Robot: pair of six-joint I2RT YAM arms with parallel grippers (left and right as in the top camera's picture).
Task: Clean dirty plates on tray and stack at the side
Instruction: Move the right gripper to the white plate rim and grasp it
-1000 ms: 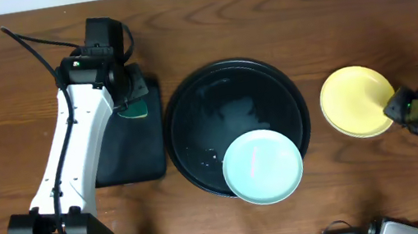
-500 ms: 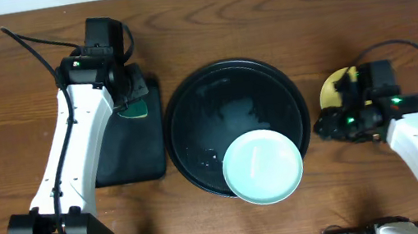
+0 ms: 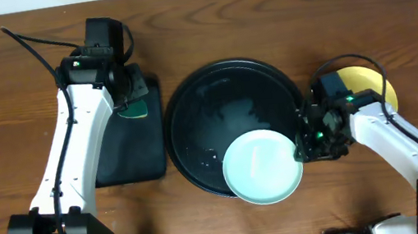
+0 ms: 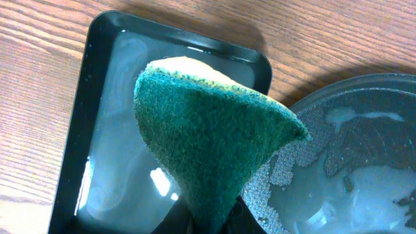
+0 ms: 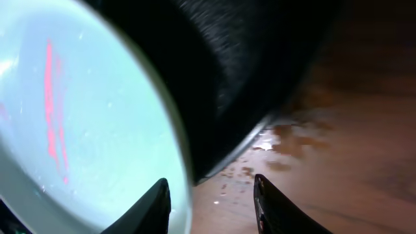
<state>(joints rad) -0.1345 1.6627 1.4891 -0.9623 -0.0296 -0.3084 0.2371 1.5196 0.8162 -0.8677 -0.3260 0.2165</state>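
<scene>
A pale mint-blue plate (image 3: 261, 167) with red streaks lies on the front right rim of the round black tray (image 3: 192, 111); it fills the left of the right wrist view (image 5: 78, 117). My right gripper (image 3: 304, 142) is open at the plate's right edge, its fingers (image 5: 211, 201) astride the plate's rim. A pale yellow plate (image 3: 365, 79) lies on the table to the right, partly under my right arm. My left gripper (image 3: 129, 91) is shut on the green sponge (image 4: 208, 136) over the rectangular tray. The third plate is out of view.
A small black rectangular tray (image 3: 128, 158) with water in it (image 4: 110, 162) stands left of the round tray. The round tray holds soapy water (image 4: 344, 156). Wet spots lie on the wood beside the round tray (image 5: 286, 146).
My right arm has swung left from the yellow plate to the right edge of the mint plate. The left arm and the sponge have not moved.
</scene>
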